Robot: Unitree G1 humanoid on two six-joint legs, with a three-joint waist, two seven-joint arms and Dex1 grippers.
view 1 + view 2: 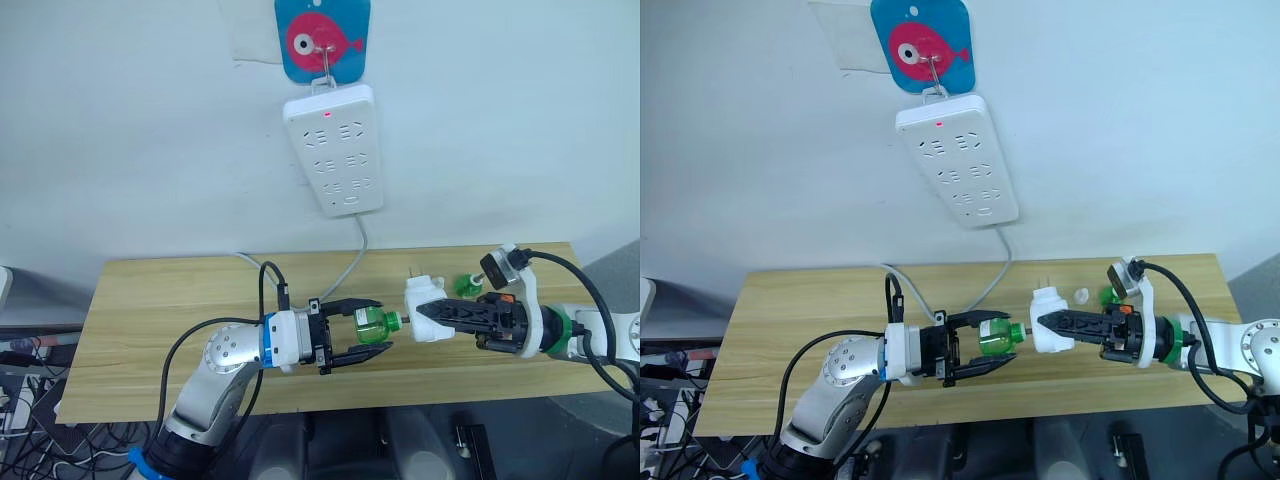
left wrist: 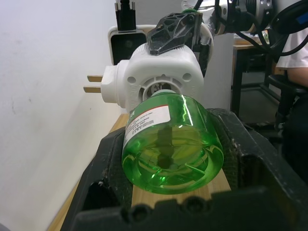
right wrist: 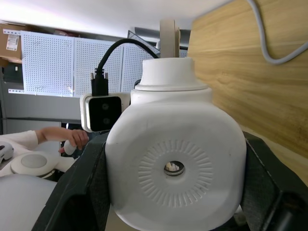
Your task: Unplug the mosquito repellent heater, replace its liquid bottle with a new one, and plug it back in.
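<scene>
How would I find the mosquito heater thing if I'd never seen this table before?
Look at the long wooden table under the white power strip on the wall. Above its middle two robot grippers meet; the right gripper holds the mosquito repellent heater. It is a small white rounded block with two metal prongs, unlike the green bottle in the left gripper.

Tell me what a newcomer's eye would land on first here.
Above the wooden table, the left pincer holds a green liquid bottle neck-first against the white mosquito repellent heater, which the right pincer grips. On the wall above hangs a white power strip with a red light, under a blue fish hook plate.
</scene>
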